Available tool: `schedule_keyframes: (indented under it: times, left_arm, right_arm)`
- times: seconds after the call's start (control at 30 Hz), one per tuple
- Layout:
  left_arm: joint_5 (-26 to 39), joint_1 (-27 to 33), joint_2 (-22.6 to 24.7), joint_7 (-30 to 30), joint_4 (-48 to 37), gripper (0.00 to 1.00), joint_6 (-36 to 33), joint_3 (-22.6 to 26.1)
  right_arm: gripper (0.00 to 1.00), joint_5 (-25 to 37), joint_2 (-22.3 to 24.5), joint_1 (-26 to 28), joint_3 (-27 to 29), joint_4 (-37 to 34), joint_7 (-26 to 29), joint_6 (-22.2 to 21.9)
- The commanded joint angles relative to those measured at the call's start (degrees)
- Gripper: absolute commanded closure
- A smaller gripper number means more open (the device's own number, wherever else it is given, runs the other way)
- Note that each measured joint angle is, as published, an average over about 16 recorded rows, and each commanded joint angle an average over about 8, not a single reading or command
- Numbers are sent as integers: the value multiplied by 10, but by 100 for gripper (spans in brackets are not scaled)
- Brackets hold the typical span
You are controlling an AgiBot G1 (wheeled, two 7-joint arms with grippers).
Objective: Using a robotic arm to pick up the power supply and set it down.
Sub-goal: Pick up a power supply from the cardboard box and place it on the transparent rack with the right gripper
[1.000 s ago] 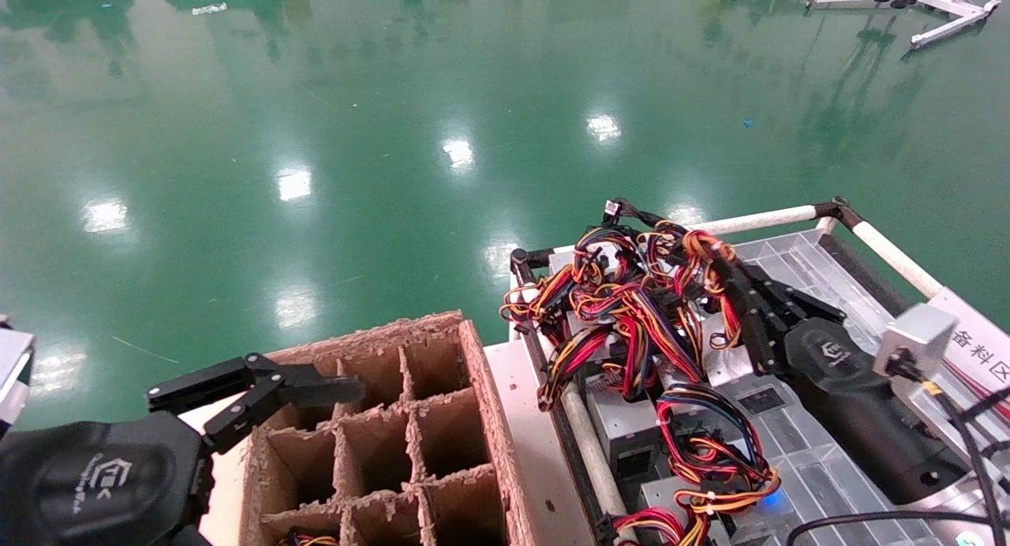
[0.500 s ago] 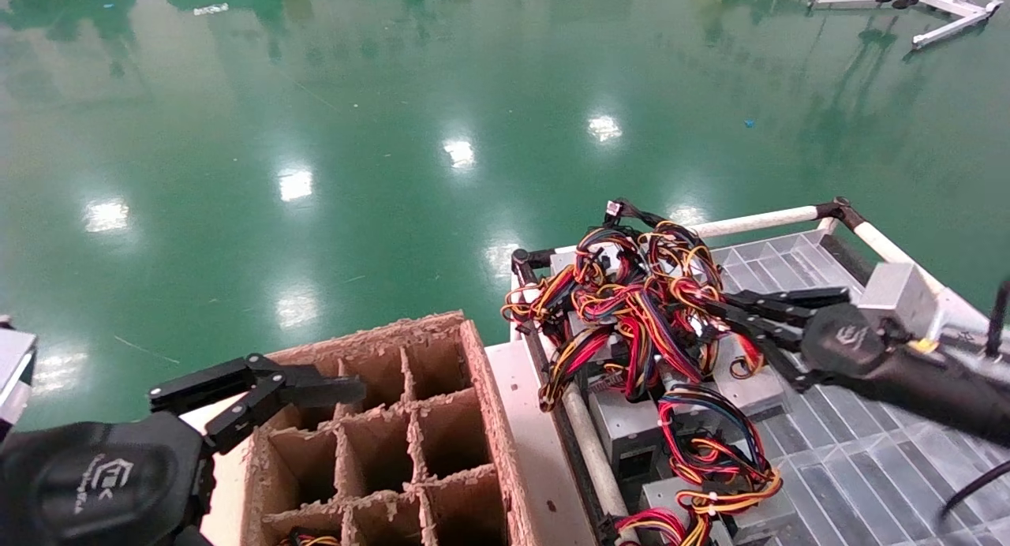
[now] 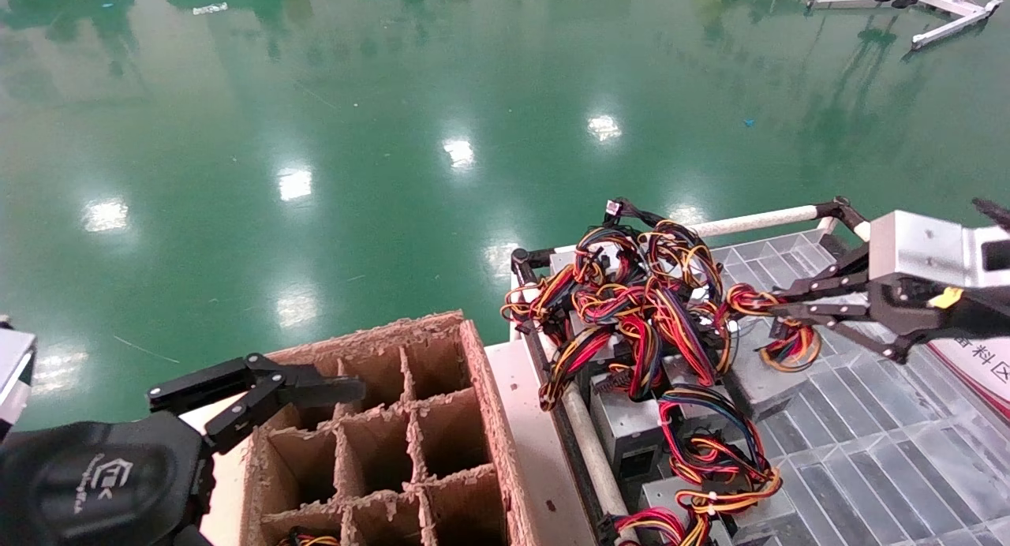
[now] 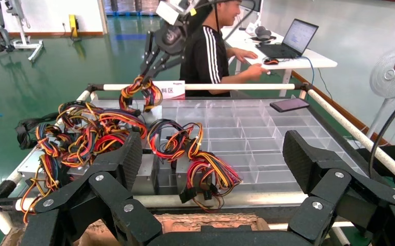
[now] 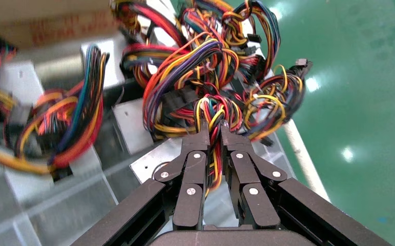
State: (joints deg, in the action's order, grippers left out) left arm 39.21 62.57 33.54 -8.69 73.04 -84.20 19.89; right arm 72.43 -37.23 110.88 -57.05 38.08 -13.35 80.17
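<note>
My right gripper [image 3: 777, 316] hangs over the clear tray, shut on a loop of red, yellow and black wires [image 3: 789, 342]. The right wrist view shows the fingertips [image 5: 214, 128] pinching that bundle [image 5: 213, 110]. The loop runs down to a grey power supply [image 3: 756, 382], whose metal plate [image 5: 151, 160] shows just below the fingers. I cannot tell whether the box is off the tray. The left wrist view shows this gripper [image 4: 151, 77] far off, holding the loop [image 4: 141, 93]. My left gripper [image 3: 260, 384] is parked wide open at the cardboard box's far left corner, with nothing in it [image 4: 213, 156].
Several more power supplies [image 3: 623, 420] with tangled wires [image 3: 631, 301] crowd the left side of the tray [image 3: 868, 451], which has a white rail [image 3: 757, 221] round it. A divided cardboard box [image 3: 473, 388] stands to its left. A person [image 4: 210, 46] sits at a desk beyond, and a phone [image 4: 288, 104] lies on the tray.
My right gripper has swung to the right, away from the pile, and has drawn a wire loop out with it. The left gripper has not moved.
</note>
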Motion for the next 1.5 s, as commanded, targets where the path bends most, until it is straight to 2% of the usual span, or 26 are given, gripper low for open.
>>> schedule_keyframes:
  times: [0.03, 0.27, 0.6, 0.93, 1.27, 1.5]
  left_arm:
    - [0, 0, 0, 0, 0, 0, 0, 0]
    - [0, 0, 0, 0, 0, 0, 0, 0]
    - [0, 0, 0, 0, 0, 0, 0, 0]
    - [0, 0, 0, 0, 0, 0, 0, 0]
    - [0, 0, 0, 0, 0, 0, 0, 0]
    - [0, 0, 0, 0, 0, 0, 0, 0]
  right_arm:
    - [100, 36, 4, 29, -14, 36, 27, 4]
    - [100, 88, -8, 71, -37, 90, 99, 28]
    - [100, 123, -41, 106, -49, 71, 117, 41]
    - [100, 99, -39, 84, -41, 29, 110, 32]
    - [100, 22, -5, 42, 0, 8, 103, -8]
    - [100, 10, 0, 27, 6, 7, 95, -22]
